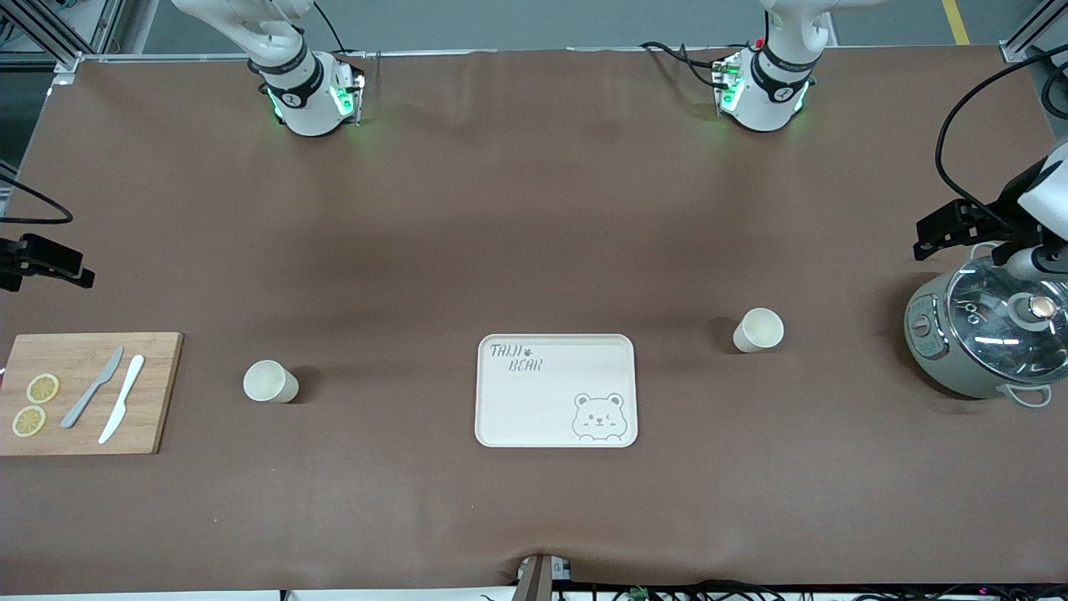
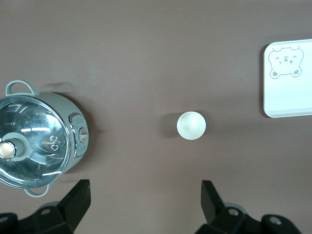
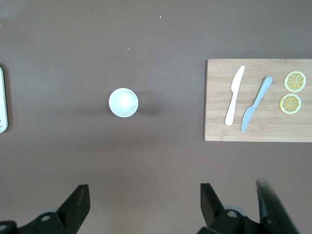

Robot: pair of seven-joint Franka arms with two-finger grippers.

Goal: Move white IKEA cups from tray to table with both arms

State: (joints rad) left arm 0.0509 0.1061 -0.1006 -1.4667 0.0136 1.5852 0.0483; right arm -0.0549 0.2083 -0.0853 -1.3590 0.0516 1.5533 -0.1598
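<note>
Two cream-white cups stand upright on the brown table. One cup (image 1: 270, 381) is toward the right arm's end and also shows in the right wrist view (image 3: 123, 102). The other cup (image 1: 758, 330) is toward the left arm's end and also shows in the left wrist view (image 2: 191, 125). The bear tray (image 1: 534, 401) lies between them, empty. My left gripper (image 2: 145, 190) is open and empty, high over the table between its cup and the pot. My right gripper (image 3: 144, 191) is open and empty, high over the table between its cup and the cutting board.
A grey-green pot with a glass lid (image 1: 984, 334) stands at the left arm's end. A wooden cutting board (image 1: 88, 392) with two knives and two lemon slices lies at the right arm's end. Bare brown table surrounds both cups.
</note>
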